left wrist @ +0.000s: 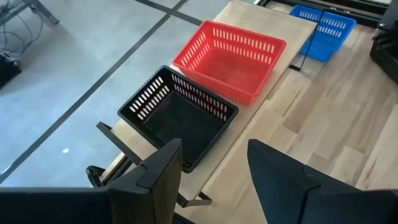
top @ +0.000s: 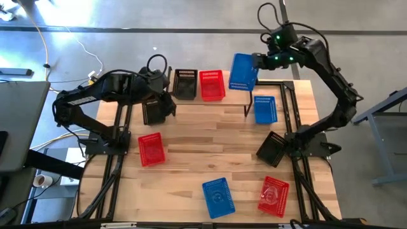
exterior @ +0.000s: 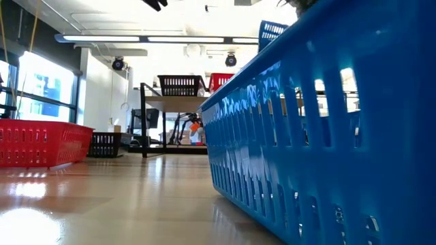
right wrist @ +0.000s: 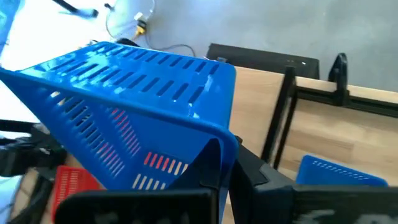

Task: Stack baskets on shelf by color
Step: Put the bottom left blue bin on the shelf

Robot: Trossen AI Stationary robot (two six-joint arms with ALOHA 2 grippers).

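Bright window glare, blurred foreground

wooden butcher-block table (top: pixel 210 152), light planks, black rails along both sides. shelf (top: pixel 219 98) stands at the far edge, plank top on thin black legs. on the shelf: black basket (top: pixel 185 83) and red basket (top: pixel 212 84), side by side. on the tabletop itself: red basket on the left (top: pixel 151 149), blue basket near the front (top: pixel 218 196), red basket front right (top: pixel 274 196), black basket tilted at the right rail (top: pixel 272 148), blue basket by the shelf's right end (top: pixel 265 109).
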